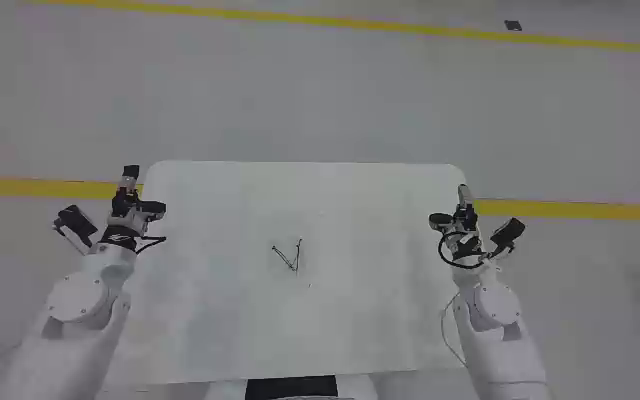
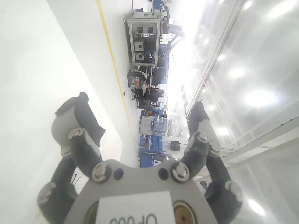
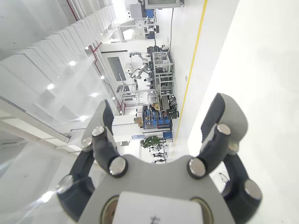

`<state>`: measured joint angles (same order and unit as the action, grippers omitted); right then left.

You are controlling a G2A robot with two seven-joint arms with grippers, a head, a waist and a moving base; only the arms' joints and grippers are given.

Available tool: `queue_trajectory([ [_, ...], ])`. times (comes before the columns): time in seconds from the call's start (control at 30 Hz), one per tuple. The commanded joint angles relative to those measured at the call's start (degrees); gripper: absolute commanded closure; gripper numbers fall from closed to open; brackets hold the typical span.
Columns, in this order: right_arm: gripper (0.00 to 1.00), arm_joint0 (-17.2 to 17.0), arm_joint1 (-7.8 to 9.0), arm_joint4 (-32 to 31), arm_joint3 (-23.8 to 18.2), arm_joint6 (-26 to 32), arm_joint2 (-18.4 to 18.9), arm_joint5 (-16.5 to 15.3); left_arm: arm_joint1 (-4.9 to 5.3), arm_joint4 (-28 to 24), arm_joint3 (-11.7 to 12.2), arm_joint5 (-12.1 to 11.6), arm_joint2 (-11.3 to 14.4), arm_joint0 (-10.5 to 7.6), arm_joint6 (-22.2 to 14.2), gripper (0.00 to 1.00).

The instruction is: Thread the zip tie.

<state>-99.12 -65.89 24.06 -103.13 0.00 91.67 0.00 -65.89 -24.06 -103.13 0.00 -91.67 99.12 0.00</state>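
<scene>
Status: not started, in my est. Black zip tie [image 1: 291, 258] lies approx mid-tabletop [image 1: 380, 200], bent in an open V. No closed loop seen; head/tail detail too small to tell. At left edge, left end effector [image 2: 140, 100]: fingers apart, empty. At right edge, right end effector [image 3: 161, 101]: same. Both well apart from tie. Pickup, alignment, threading all outstanding.

I see a white counter [image 1: 380, 300] w/ rounded corners on grey floor [image 1: 300, 90], yellow line [image 1: 560, 208] either side, 2nd line [image 1: 300, 17] farther off nr a small dark square [image 1: 513, 25].
</scene>
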Motion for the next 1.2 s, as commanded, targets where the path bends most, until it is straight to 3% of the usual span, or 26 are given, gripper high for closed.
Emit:
queue_trajectory([
  [0.0, 0.22, 0.0, 0.0, 0.0, 0.0, 0.0, 0.0, 0.0, 0.0, 0.0, 0.0, 0.0, 0.0, 0.0, 0.0, 0.22],
  [0.03, 0.0, 0.0, 0.0, 0.0, 0.0, 0.0, 0.0, 0.0, 0.0, 0.0, 0.0, 0.0, 0.0, 0.0, 0.0, 0.0],
  [0.07, 0.22, 0.0, 0.0, 0.0, 0.0, 0.0, 0.0, 0.0, 0.0, 0.0, 0.0, 0.0, 0.0, 0.0, 0.0, 0.22],
  [0.1, 0.0, 0.0, 0.0, 0.0, 0.0, 0.0, 0.0, 0.0, 0.0, 0.0, 0.0, 0.0, 0.0, 0.0, 0.0, 0.22],
  [0.13, 0.22, 0.0, 0.0, 0.0, 0.0, 0.0, 0.0, 0.0, 0.0, 0.0, 0.0, 0.0, 0.0, 0.0, 0.0, 0.0],
  [0.17, 0.22, 0.0, 0.0, 0.0, 0.0, 0.0, 0.0, 0.0, 0.0, 0.0, 0.0, 0.0, 0.0, 0.0, 0.0, 0.22],
  [0.2, 0.0, 0.0, 0.0, 0.0, 0.0, 0.0, 0.0, 0.0, 0.0, 0.0, 0.0, 0.0, 0.0, 0.0, 0.0, 0.0],
  [0.23, 0.22, 0.0, 0.0, 0.0, 0.0, 0.0, 0.0, 0.0, 0.0, 0.0, 0.0, 0.0, 0.0, 0.0, 0.0, 0.22],
  [0.27, 0.22, 0.0, 0.0, 0.0, 0.0, 0.0, 0.0, 0.0, 0.0, 0.0, 0.0, 0.0, 0.0, 0.0, 0.0, 0.0],
  [0.3, 0.0, 0.0, 0.0, 0.0, 0.0, 0.0, 0.0, 0.0, 0.06, 1.1, -1.4, -0.5, 0.4, -0.2, -1.2, 0.0],
  [0.5, 0.0, 0.0, 0.0, 0.0, 0.0, 0.0, 0.0, 0.0, 0.87, 13.9, -5.9, 1.0, 2.8, 2.66, -10.8, 0.0],
  [0.87, 0.0, 0.0, 0.0, 0.0, 0.0, 0.0, 0.0, 0.0, 0.9, 14.7, -6.0, 0.6, 2.8, 2.77, -10.8, 0.0],
  [0.93, 0.0, 0.0, 0.0, 0.0, 0.0, 0.0, 0.0, 0.0, 0.99, 16.0, -6.6, 0.2, 3.5, 2.71, -12.7, 0.0],
  [1.03, 0.0, 0.0, 0.0, 0.0, 0.0, 0.0, 0.0, 0.0, 1.37, 20.0, -7.0, -1.8, 4.4, 3.08, -18.2, 0.0],
  [1.17, 0.0, 0.0, 0.0, 0.0, 0.0, 0.0, 0.0, 0.0, 2.15, 27.2, -7.5, 0.9, 5.4, 3.05, -26.9, 0.0],
])
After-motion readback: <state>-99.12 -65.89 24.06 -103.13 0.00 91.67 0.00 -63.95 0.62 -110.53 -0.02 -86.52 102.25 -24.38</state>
